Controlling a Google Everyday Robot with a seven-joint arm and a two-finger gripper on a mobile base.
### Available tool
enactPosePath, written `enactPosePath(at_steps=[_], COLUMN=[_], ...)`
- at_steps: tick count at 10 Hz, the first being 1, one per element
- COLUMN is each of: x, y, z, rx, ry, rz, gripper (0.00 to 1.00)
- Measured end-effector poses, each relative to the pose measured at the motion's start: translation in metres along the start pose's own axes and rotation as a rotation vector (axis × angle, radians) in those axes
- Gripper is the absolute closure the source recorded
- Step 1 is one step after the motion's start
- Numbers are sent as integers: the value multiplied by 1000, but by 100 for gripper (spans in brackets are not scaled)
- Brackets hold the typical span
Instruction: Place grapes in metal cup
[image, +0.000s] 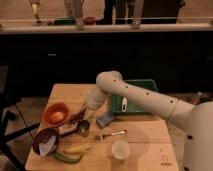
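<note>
- Jaws: cannot tell how they stand; the gripper (84, 114) is well above the left-centre of the wooden table (145, 142), at the end of the white arm (135, 97), with its tip among dark shapes.
- Grapes (76, 118): a dark reddish lump right at the gripper tip, between the orange bowl and the metal cup; whether the gripper grasps it cannot be told.
- Metal cup (83, 127): small and silver-grey, upright, just below the gripper and touching or nearly touching the grape cluster.
- Orange bowl (55, 114): left of the gripper, with a pale rounded item inside.
- Dark bowl (46, 141): near the front-left corner, holding something white.
- Banana (77, 148) and green cucumber (67, 158): lying side by side at the front edge, below the metal cup.
- Blue-grey flat object (106, 119): just right of the gripper, under the forearm.
- Small utensil-like item (111, 134): lying on the table right of the metal cup.
- Translucent white cup (120, 149): upright, front-centre, well apart from the gripper.
- Green tray (150, 85): at the back right, partly covered by the arm, with a white item (124, 104) in it.
</note>
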Motion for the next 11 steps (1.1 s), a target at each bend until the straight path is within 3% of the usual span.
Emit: enactPosePath(at_steps=[4,6,11], x=[-4,-6,-6], y=[7,10,19], z=[3,4,5], rx=[-3,-6,-7], ry=[-10,-15,-27], rz=[0,-1,5], gripper=[94,85,76])
